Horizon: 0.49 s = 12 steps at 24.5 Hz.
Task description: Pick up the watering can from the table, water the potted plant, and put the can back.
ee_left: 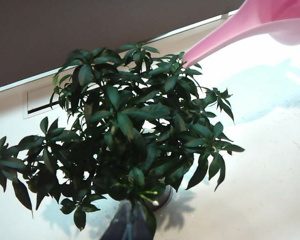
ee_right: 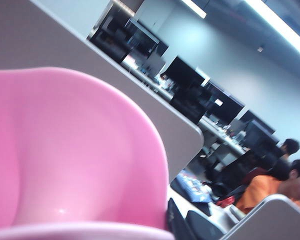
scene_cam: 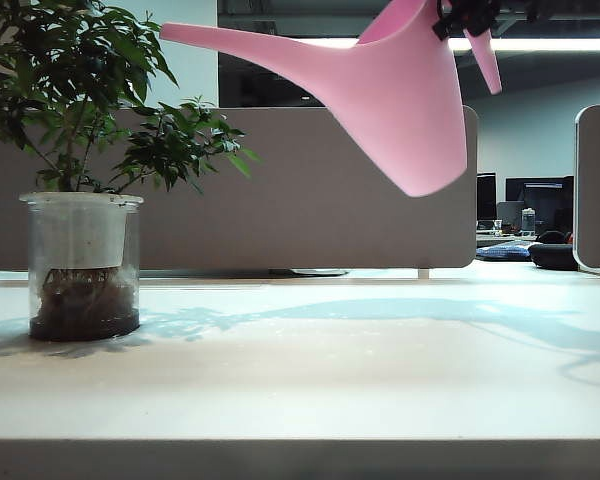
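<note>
**Watering can up in the air, spout over the plant**

Watering can (scene_cam: 400,95) is off the table (scene_cam: 300,370) and hanging high on the right side of the exterior view, tipped so the long spout runs off to the left toward the potted plant (scene_cam: 80,150). In that view the spout tip sits level with the upper leaves, just beside the top of the foliage. From the left wrist view you can see the pink spout (ee_left: 215,40) coming in over the leaves, tip right at the edge of the bush, basically touching or just above the outer leaves, can't tell which. No water visible in any shot.

Right gripper (scene_cam: 467,18) is the dark bit at the very top edge of the exterior view, sitting where the handle joins the can's rim, and it looks clamped on the can there. The right wrist view is filled at the lower left with the pink body (ee_right: 75,155), with a grey partition (ee_right: 115,85) and some office desks with monitors behind it.

Left gripper (ee_left: 131,225) hovers above the plant looking down into the leaves; only a dark sliver of it shows at the edge of its own view, and the jaws are together. It isn't in the exterior view.

Plant stands upright in its clear jar on the left of the table, white inner pot and dark soil with roots showing through the glass. Can's shadow falls across the tabletop.
</note>
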Each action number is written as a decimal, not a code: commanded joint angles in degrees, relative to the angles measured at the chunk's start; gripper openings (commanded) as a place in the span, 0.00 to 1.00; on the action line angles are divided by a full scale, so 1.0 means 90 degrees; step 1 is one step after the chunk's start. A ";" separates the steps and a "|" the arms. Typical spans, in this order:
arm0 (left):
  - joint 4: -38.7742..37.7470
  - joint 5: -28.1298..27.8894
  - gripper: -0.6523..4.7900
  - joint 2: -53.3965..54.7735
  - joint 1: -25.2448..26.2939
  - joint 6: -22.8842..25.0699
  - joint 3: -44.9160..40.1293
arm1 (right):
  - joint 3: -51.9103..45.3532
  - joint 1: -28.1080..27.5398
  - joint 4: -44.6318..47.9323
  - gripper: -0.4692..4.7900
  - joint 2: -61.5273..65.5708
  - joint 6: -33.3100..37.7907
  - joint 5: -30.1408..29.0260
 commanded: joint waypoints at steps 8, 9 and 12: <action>-0.0017 -0.0015 0.11 -0.0017 -0.0005 0.0019 0.0066 | 0.0138 0.0119 0.1056 0.28 -0.0068 -0.0444 0.0010; -0.0017 -0.0015 0.11 -0.0017 -0.0005 0.0019 0.0066 | 0.0138 0.0119 0.1098 0.28 -0.0068 -0.0493 0.0007; -0.0017 -0.0017 0.11 -0.0017 -0.0005 0.0019 0.0066 | 0.0138 0.0119 0.1158 0.28 -0.0061 -0.0797 -0.0017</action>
